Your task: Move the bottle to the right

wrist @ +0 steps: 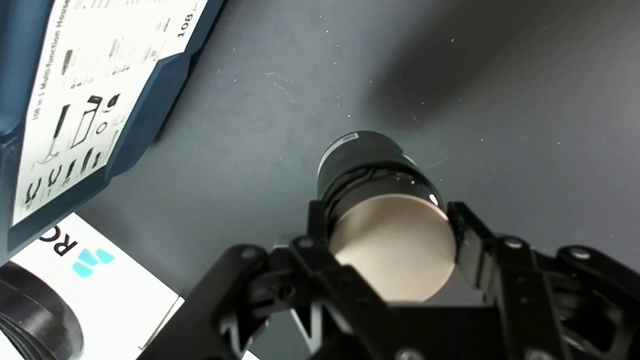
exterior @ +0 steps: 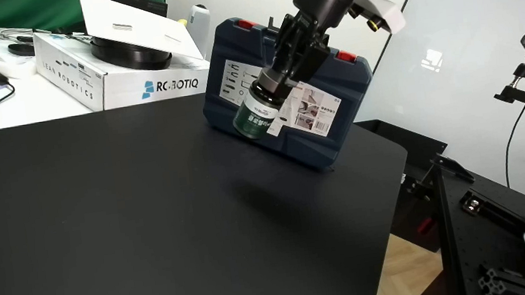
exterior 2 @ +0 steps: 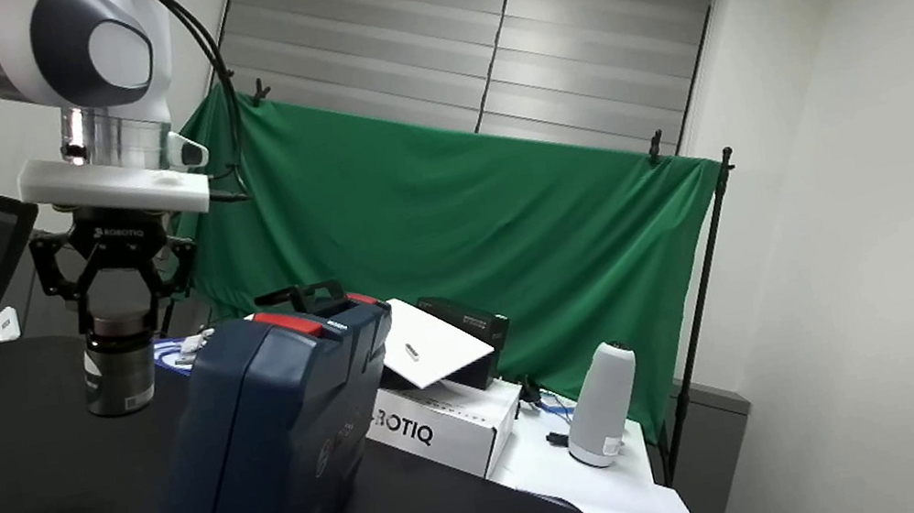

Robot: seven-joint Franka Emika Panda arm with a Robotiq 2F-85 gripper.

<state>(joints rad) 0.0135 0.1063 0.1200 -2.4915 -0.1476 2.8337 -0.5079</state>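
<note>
since the white cardboard robotiq box (exterior: 155, 88) sits just past the far edge of the flat black counter (exterior: 126, 224), ignore it. next rightward, in an exterior view: short glossy dark-green bottle with a pale label band (exterior: 257, 114) hangs toward the far right corner, base off the surface. black jointed two-finger pincer (wrist: 385, 217) is clamped on its capped top, one finger each side. standing navy plastic tool case (exterior: 310, 106) is close by, bare gap in the wrist view; don't swing into it. step looks like carry, then place; can't tell whose right is meant. stay well inside the right edge, lower slowly, seat the base flat, only then let go, or it could topple.
</note>
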